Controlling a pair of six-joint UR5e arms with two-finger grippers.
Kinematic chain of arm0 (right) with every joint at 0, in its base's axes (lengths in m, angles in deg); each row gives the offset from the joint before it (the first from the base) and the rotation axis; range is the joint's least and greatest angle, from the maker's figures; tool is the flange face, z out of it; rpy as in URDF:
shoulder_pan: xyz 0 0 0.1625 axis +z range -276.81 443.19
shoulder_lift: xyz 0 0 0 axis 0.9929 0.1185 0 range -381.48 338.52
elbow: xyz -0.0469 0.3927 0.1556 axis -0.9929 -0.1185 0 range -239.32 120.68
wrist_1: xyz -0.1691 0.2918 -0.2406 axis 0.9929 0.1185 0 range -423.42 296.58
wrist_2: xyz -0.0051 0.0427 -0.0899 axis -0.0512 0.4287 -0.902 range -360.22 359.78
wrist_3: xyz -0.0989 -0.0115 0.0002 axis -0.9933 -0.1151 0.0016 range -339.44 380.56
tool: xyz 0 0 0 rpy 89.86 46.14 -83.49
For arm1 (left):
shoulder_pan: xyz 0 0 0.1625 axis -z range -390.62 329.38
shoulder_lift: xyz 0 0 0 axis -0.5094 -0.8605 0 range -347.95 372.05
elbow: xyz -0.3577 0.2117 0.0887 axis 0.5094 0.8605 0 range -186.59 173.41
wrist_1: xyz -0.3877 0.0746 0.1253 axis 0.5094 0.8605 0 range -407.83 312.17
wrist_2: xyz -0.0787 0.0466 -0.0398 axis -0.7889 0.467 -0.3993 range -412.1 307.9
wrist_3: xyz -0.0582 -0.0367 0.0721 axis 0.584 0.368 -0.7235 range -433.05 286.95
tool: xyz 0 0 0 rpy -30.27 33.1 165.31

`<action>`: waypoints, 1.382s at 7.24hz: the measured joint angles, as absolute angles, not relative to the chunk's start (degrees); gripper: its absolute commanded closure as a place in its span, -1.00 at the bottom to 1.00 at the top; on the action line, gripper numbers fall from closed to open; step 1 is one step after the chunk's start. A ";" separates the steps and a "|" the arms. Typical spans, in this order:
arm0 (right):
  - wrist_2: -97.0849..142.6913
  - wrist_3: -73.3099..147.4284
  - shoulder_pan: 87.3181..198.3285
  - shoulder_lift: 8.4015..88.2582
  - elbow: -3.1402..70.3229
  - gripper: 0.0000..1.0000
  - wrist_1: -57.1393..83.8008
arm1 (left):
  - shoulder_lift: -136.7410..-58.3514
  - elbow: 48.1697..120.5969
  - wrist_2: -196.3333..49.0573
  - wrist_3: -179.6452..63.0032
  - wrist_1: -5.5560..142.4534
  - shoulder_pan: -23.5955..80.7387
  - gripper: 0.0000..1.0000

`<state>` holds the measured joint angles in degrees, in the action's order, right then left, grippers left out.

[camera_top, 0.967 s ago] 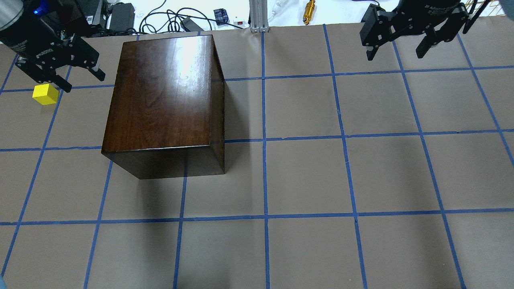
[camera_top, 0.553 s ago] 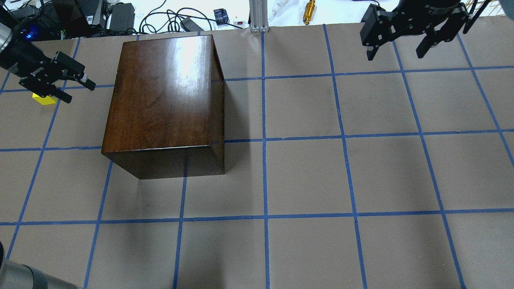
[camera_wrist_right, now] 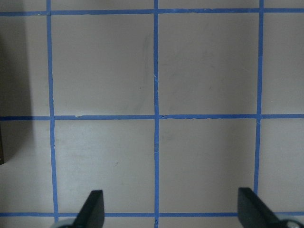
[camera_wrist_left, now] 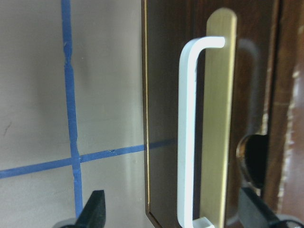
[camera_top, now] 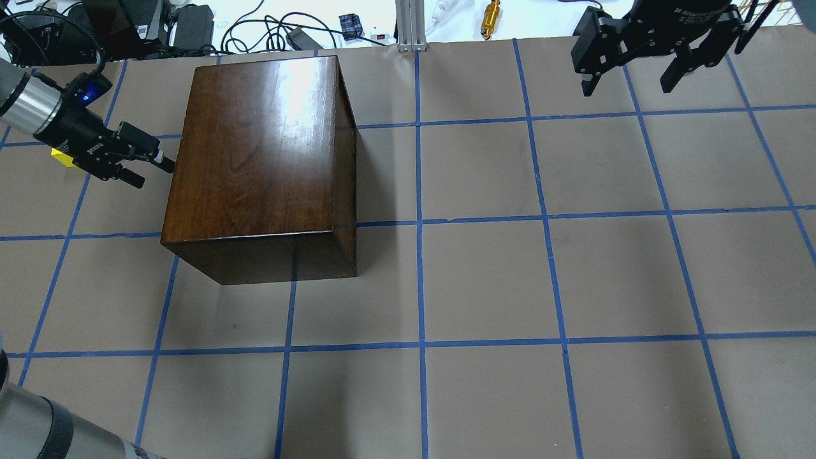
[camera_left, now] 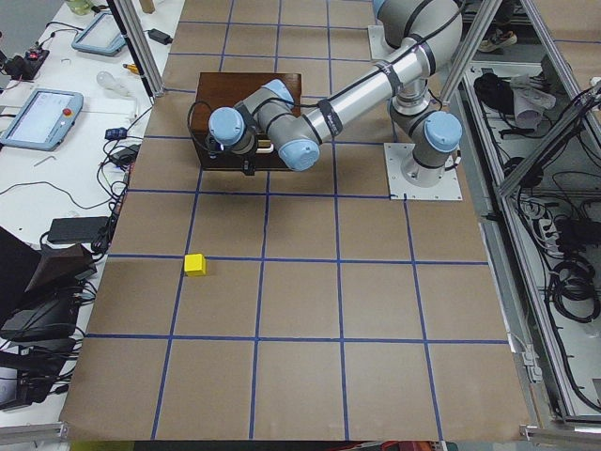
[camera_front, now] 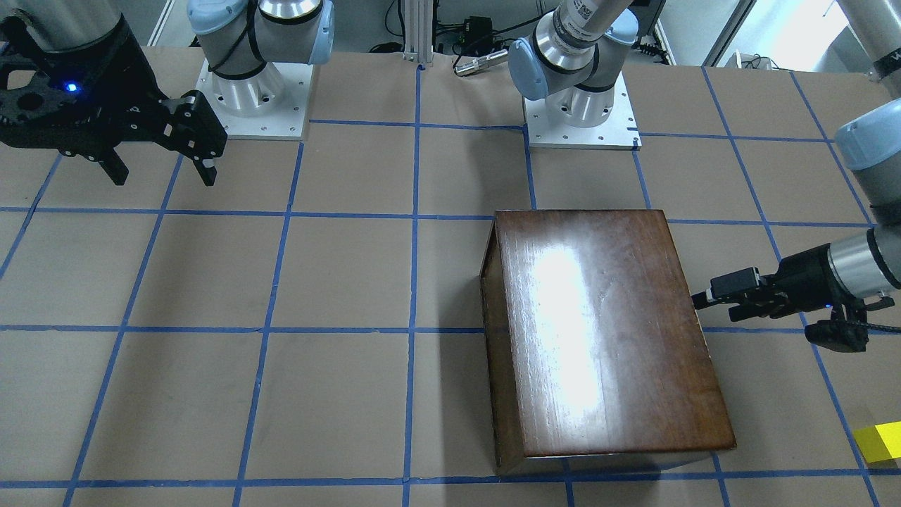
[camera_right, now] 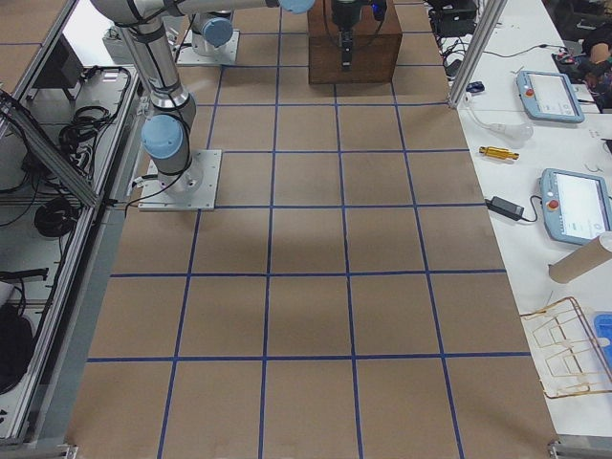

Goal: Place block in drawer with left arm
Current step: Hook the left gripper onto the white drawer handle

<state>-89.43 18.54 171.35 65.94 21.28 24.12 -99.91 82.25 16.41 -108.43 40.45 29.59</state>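
Observation:
The glossy dark-brown box (camera_top: 255, 153) stands at the left of the table and also shows in the front view (camera_front: 605, 331). Its drawer is shut. In the left wrist view the dark front panel (camera_wrist_left: 166, 95) and its pale metal pull (camera_wrist_left: 190, 133) fill the right half of the frame. My left gripper (camera_top: 150, 169) is open and tilted, pointing mostly down beside that face, with the pull lined up between its fingertips (camera_wrist_left: 92, 211). The yellow block (camera_top: 59, 157) lies on the table behind the left gripper, partly hidden; it shows clearly in the left view (camera_left: 194, 264). My right gripper (camera_top: 628, 86) hangs open and empty at the far right.
Cables and power supplies (camera_top: 191, 25), a metal post (camera_top: 408, 25) and a brass part (camera_top: 491, 16) lie beyond the table's far edge. The two arm bases (camera_front: 253, 91) (camera_front: 581, 105) stand at the robot's side. Blue tape lines grid the brown table.
My left gripper has left its place over the yellow block, turned a little and moved mostly down, up to the box's left face. The block and the right arm have not moved.

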 measured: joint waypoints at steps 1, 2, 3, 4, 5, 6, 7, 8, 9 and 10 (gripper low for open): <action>-89.43 18.54 171.35 65.92 21.28 -1.00 24.12 | -100.29 82.79 15.91 -108.86 39.28 29.58 -1.00; -89.43 18.54 171.33 65.90 21.28 -1.00 24.12 | -100.72 82.97 15.19 -109.04 38.50 29.58 -0.99; -89.43 18.54 171.32 65.89 21.28 -1.00 24.12 | -101.12 82.98 14.86 -109.10 37.87 29.58 -0.99; -89.41 18.54 171.31 65.90 21.28 -1.00 24.12 | -101.59 82.98 14.80 -109.04 37.06 29.59 -0.99; -89.37 18.54 171.29 65.91 21.28 -1.00 24.12 | -101.96 83.01 14.89 -108.91 36.53 29.63 -0.99; -89.37 18.53 171.29 65.92 21.28 -1.00 24.12 | -102.19 83.06 15.01 -108.62 36.33 29.75 -0.99; -89.38 18.54 171.31 65.95 21.28 -1.00 24.12 | -102.28 83.21 15.04 -107.90 36.27 29.92 -0.96; -89.38 18.54 171.33 65.96 21.28 -1.00 24.12 | -102.29 83.47 15.02 -107.11 36.20 30.06 -0.96; -89.41 18.54 171.34 65.97 21.28 -1.00 24.12 | -102.36 83.68 15.01 -106.76 36.05 30.14 -0.96; -89.42 18.53 171.34 65.96 21.28 -1.00 24.12 | -102.51 83.79 15.05 -106.66 35.81 30.15 -0.96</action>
